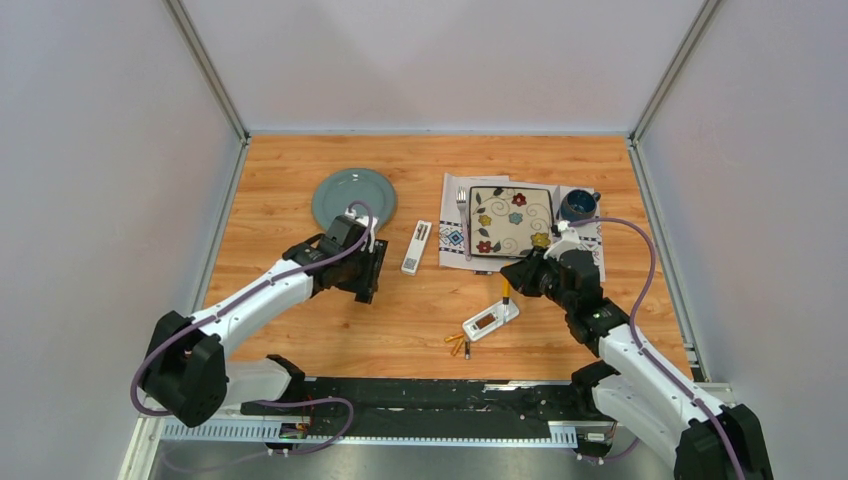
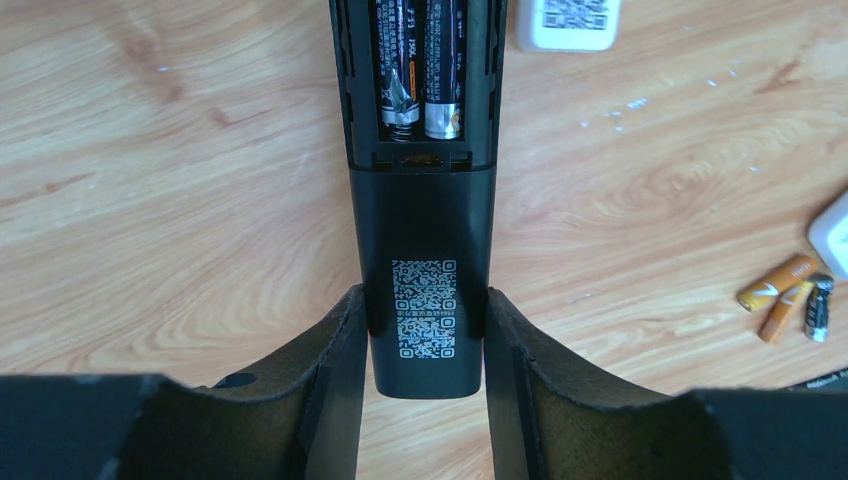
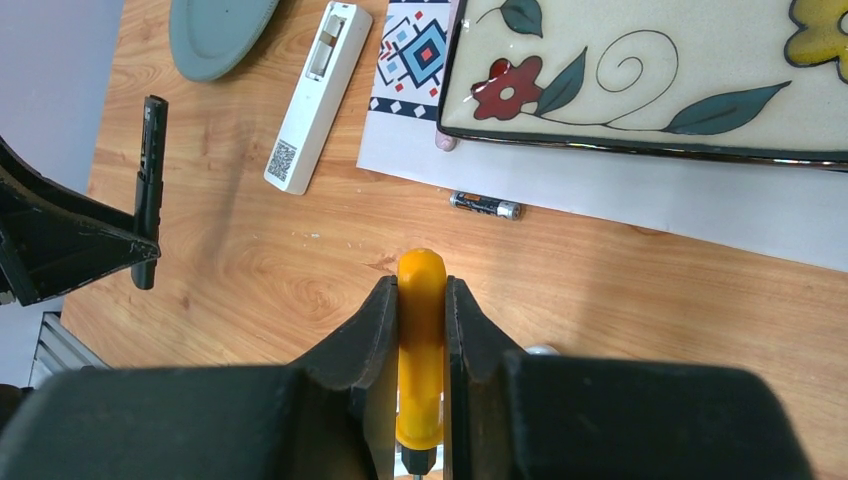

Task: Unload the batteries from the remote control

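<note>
My left gripper [image 2: 425, 300] is shut on the lower end of a black remote [image 2: 428, 230] and holds it just above the table. The remote's back is open, with two dark batteries [image 2: 420, 60] inside. Three loose batteries, two gold-orange [image 2: 780, 295] and one dark grey [image 2: 818, 307], lie on the wood, also in the top view [image 1: 457, 344]. Another dark battery [image 3: 484, 205] lies by the placemat. My right gripper [image 3: 421, 290] is shut on an orange-handled screwdriver [image 3: 421, 340]. In the top view the left gripper [image 1: 368, 268] is mid-left and the right gripper [image 1: 508, 283] mid-right.
A white remote [image 1: 417, 247] lies between the arms. A second white remote [image 1: 490, 320] with an open back lies near the loose batteries. A grey-green plate [image 1: 353, 195] sits behind the left gripper. A floral square plate [image 1: 511, 220] on a placemat and a blue cup [image 1: 578, 205] stand at back right.
</note>
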You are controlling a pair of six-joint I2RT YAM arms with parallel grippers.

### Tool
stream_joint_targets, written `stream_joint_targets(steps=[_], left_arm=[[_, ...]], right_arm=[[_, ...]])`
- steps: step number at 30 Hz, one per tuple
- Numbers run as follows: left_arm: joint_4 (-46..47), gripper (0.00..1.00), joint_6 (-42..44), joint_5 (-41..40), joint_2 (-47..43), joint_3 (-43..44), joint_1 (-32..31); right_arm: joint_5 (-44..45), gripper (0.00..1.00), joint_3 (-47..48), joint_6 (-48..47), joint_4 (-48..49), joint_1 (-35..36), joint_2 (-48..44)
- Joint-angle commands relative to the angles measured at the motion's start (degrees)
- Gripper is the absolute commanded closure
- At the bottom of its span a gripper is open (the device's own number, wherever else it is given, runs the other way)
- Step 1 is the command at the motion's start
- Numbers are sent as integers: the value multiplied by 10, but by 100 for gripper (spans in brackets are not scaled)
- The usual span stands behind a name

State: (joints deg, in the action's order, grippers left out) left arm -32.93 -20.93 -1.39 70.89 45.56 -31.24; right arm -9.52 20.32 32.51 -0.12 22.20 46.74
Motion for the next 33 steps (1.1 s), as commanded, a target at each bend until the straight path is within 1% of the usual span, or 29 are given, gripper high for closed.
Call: stream_joint_targets(steps=[1, 4, 5, 6, 11, 18, 23, 27, 30, 31, 32, 33], left_arm=[[44, 100, 26, 58, -1, -1, -28], [50, 100, 39, 46, 34, 16, -74], [49, 100, 43, 31, 44, 22, -87], [48, 100, 45, 21, 56, 39, -113], [22, 100, 65, -25, 151, 99, -173], [23, 100, 106, -31, 240, 167, -254], [21, 100, 128, -20, 288, 196, -284], [36, 99, 140, 1, 296, 182, -297], [39, 81, 138, -7, 294, 167, -298], [40, 67, 136, -20, 289, 161, -298], [43, 62, 135, -25, 284, 154, -298], [52, 54, 135, -27, 279, 140, -298]], right_arm=[[0, 100, 15, 2, 35, -2, 9], [-1, 100, 11, 4, 42, -2, 11], [-1, 100, 10, 4, 42, -2, 12], [0, 100, 10, 5, 41, -2, 12], [0, 100, 10, 4, 42, -2, 12], [5, 100, 9, 1, 35, -2, 8], [6, 100, 9, 3, 33, -3, 9], [6, 100, 10, -2, 31, -3, 11], [6, 100, 14, -3, 25, -3, 9], [5, 100, 15, -2, 23, -3, 8], [5, 100, 16, -2, 22, -3, 7], [6, 100, 17, -1, 22, -3, 4]])
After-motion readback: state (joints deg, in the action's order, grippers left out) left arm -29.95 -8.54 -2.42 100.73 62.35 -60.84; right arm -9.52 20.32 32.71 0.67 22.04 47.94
